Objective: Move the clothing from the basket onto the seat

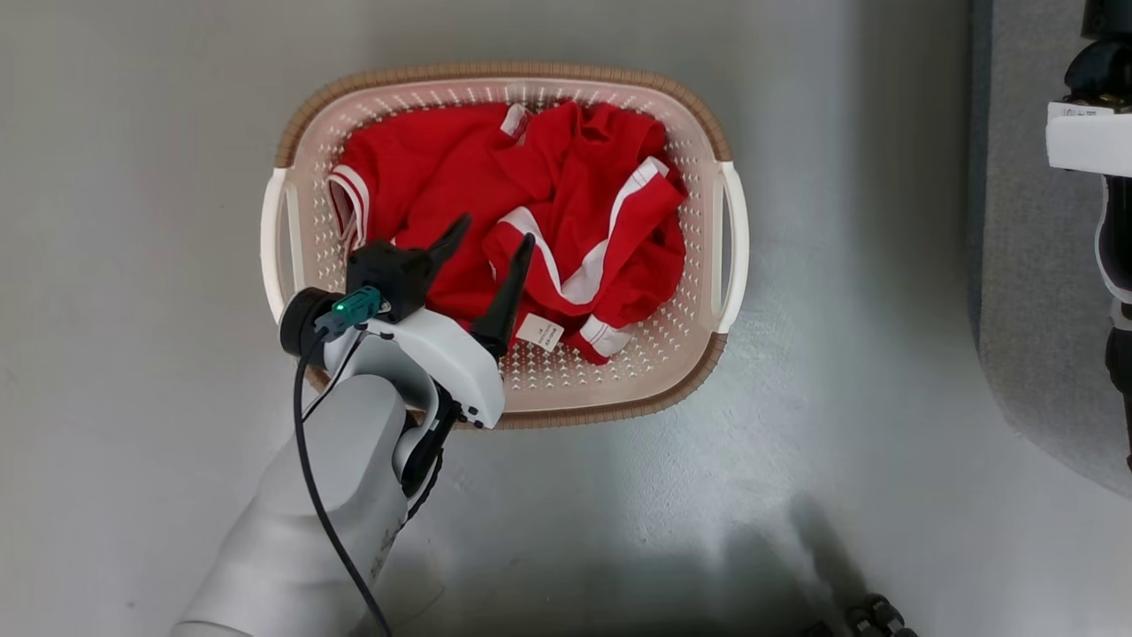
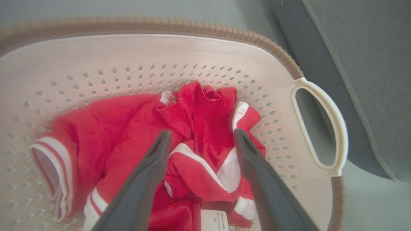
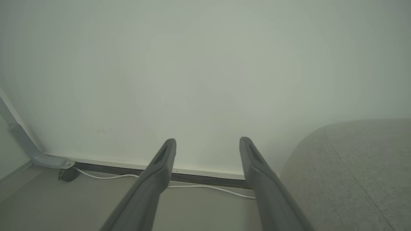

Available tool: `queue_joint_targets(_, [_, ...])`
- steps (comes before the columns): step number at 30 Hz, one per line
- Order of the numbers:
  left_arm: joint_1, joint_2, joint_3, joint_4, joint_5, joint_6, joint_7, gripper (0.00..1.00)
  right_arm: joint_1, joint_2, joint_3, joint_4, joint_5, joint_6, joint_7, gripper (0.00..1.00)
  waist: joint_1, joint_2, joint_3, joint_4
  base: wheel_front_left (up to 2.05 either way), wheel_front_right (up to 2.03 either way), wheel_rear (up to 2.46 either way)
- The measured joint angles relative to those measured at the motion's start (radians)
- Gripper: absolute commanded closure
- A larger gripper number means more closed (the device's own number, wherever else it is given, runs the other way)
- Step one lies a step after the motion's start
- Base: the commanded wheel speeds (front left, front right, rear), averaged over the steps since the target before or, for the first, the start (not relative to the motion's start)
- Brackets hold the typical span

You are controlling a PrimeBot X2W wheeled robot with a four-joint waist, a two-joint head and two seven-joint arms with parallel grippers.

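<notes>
The red clothing [image 1: 495,190] with white stripes lies crumpled in the cream perforated basket [image 1: 707,292] on the floor, a white tag [image 1: 539,332] at its near edge. My left gripper [image 1: 495,234] hangs open just over the near-left part of the pile, nothing between its fingers. In the left wrist view the open left gripper [image 2: 202,134] straddles a red and white fold of the clothing [image 2: 199,128] inside the basket [image 2: 96,54]. The grey seat [image 1: 1044,354] lies to the basket's right. My right gripper [image 3: 207,142] is open and points at a wall beside the seat [image 3: 353,166].
The basket's right handle [image 2: 337,128] lies well away from the seat's edge [image 2: 353,64]. My right arm's white and dark parts [image 1: 1097,141] show at the far right over the seat. A white cable [image 3: 199,186] runs along the skirting board, and a grey metal leg [image 3: 29,147] stands at the left.
</notes>
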Motion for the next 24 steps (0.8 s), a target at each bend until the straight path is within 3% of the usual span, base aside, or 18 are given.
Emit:
queue_joint_targets(13, [-0.108, 0.001, -0.124, 0.095, -0.091, 0.010, 0.000, 0.00, 0.002, -0.007, -0.009, -0.049, 0.000, 0.000, 0.000, 0.00, -0.0001, 0.0000, 0.082, -0.001, 0.00, 0.00, 0.00])
queue_joint_targets(24, [-0.221, 0.001, -0.218, 0.229, -0.159, 0.035, 0.000, 0.00, -0.020, 0.019, 0.013, -0.082, 0.000, 0.000, 0.000, 0.00, 0.0000, 0.0000, 0.130, -0.046, 0.00, 0.00, 0.00])
